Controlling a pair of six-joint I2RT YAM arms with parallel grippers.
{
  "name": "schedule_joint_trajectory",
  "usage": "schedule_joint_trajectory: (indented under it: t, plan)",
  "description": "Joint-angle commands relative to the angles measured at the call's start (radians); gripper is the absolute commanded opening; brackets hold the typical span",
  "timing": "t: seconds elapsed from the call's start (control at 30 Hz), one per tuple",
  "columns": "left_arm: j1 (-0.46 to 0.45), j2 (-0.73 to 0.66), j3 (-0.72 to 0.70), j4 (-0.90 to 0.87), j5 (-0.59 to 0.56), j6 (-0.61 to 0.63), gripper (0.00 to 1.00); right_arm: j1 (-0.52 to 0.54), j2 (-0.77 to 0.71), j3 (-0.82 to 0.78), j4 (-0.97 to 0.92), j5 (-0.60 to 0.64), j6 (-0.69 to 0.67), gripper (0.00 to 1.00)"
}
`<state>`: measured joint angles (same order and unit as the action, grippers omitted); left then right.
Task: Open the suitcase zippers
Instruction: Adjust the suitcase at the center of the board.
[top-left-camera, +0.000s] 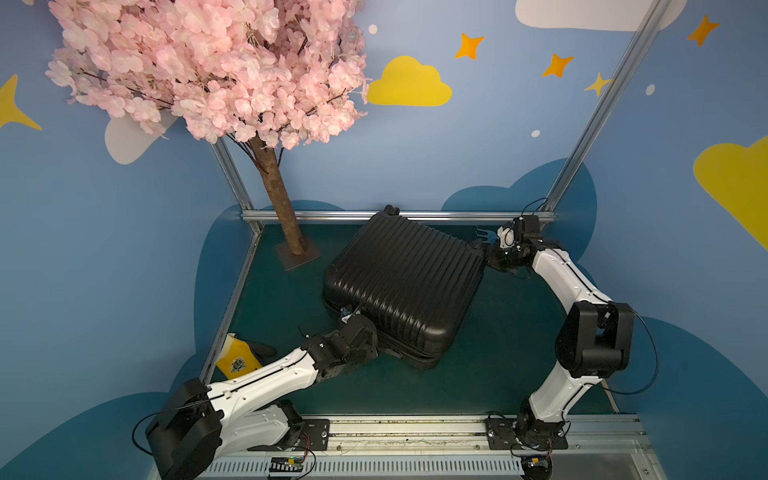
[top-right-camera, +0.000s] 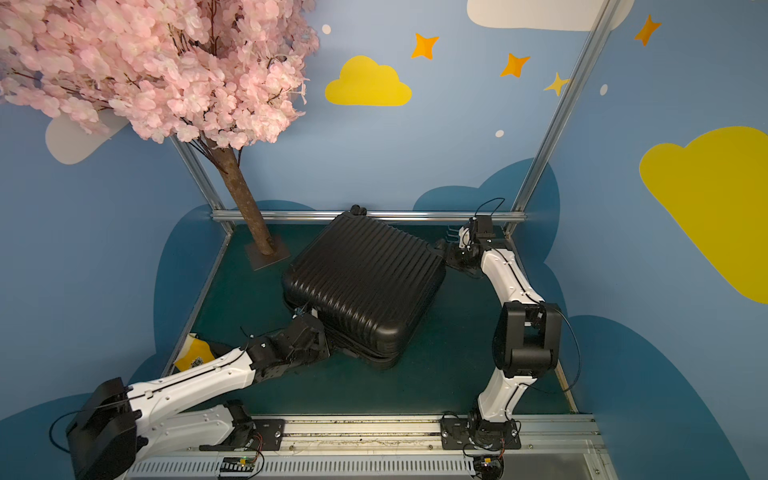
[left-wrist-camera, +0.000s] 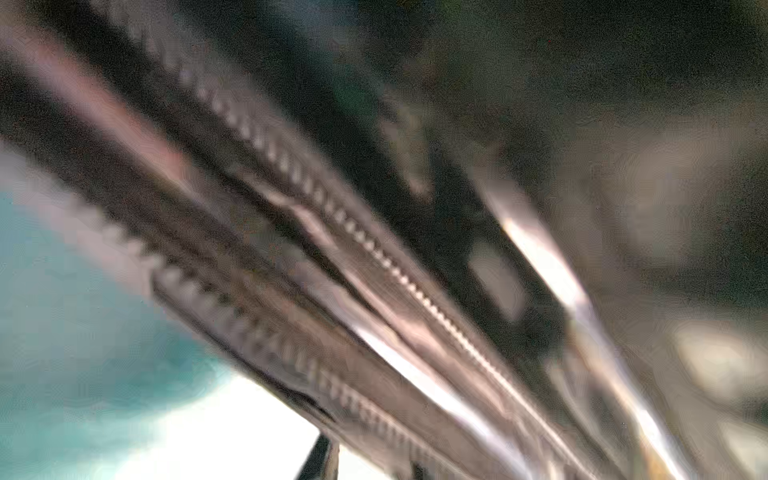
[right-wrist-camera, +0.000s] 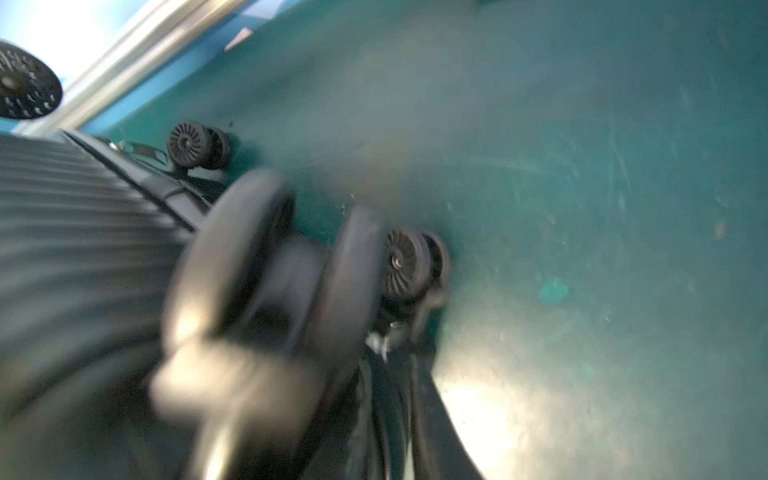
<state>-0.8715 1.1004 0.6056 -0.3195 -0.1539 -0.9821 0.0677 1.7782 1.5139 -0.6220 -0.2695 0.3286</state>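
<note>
- Left gripper (top-left-camera: 348, 319) is right up against the near-left side of the suitcase (top-left-camera: 403, 286), low by the seam. Its jaws are hidden from me, so I can't tell whether they are released or clenched.
- From the left wrist camera I get the zippers (left-wrist-camera: 374, 249) up close: toothed tracks running slantwise, badly blurred.
- Both top views show me the suitcase lying flat and askew in the middle of the green worktop (top-left-camera: 498, 353), ribbed shell up.
- Right gripper (top-left-camera: 482, 249) sits at the case's far-right corner, beside the caster wheels (right-wrist-camera: 405, 264). I can't tell whether it grips anything.
</note>
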Motion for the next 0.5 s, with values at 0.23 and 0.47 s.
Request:
schedule_joint_trajectory:
  t: [0.23,0.47]
  plan:
    - [-0.017,-0.13,0.379,-0.276,-0.122,0.48,1.0,0.02,-0.162,0.006,-0.144,0.165,0.015,0.39]
    - [0.357,0.023,0.565,-0.345,-0.119,0.498,1.0,0.025,-0.458,-0.264,-0.101,-0.011,0.138,0.46]
